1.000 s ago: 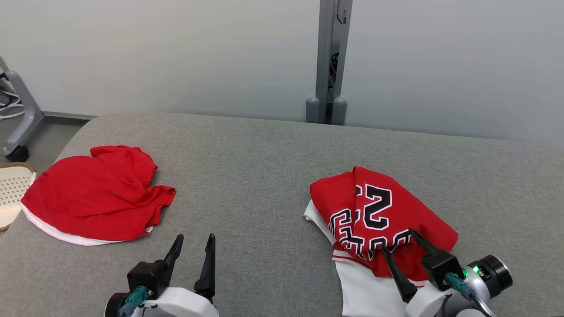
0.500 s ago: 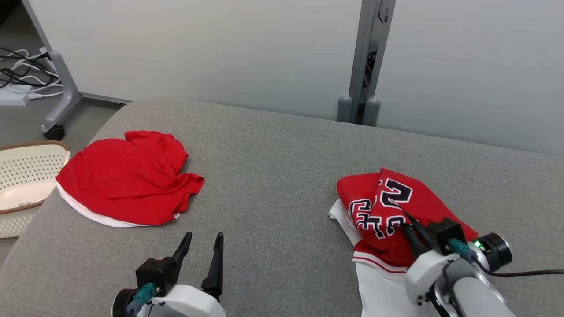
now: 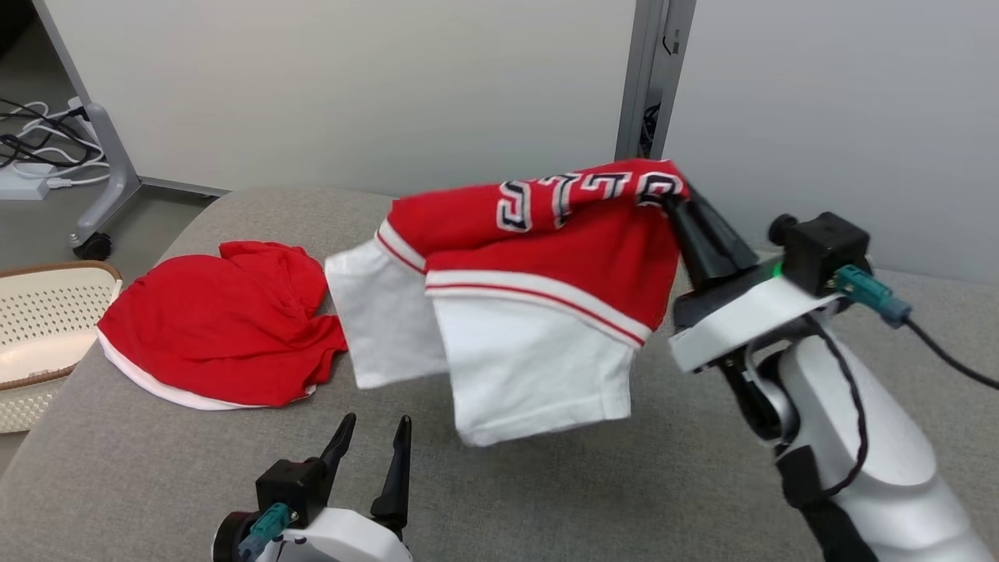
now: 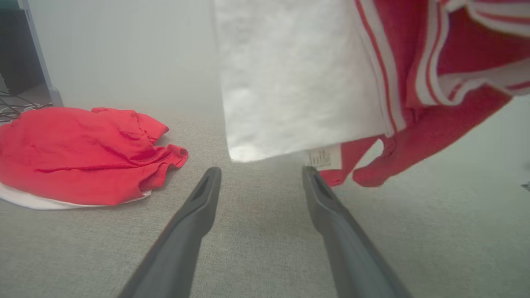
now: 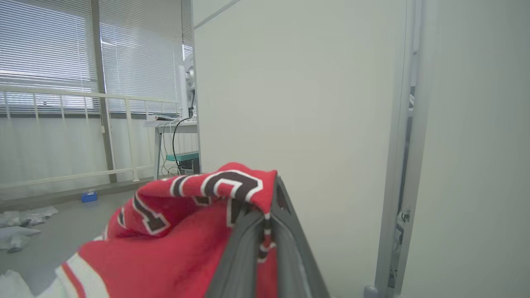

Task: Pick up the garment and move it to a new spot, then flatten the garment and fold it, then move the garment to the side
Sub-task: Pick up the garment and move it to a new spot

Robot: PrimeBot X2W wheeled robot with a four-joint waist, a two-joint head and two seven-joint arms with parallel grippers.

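an office-like lab or test room, not a home. around the grey cloth-covered table (image 3: 546, 484): plain pale partition panels (image 3: 351, 86) and a metal post (image 3: 648, 70) behind it, a wheeled stand (image 3: 109, 179) with loose cables (image 3: 31, 148) on the floor off its far left corner, a perforated basket (image 3: 47, 308) at its left edge. farther off, slatted window blinds (image 5: 45, 54) and a desk (image 5: 169, 124) trailing wires.

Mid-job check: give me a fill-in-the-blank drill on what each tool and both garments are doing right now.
1. The right tool is ____ on the jersey, lifting it off the grey surface.
2. The left tool holds nothing, and its jaws stand ____.
3. The jersey's hanging lower panels are ____ in colour.
4. The plain red garment lies on the grey surface, to the robot's ____ of the jersey.

Missing words: shut; open; white; left.
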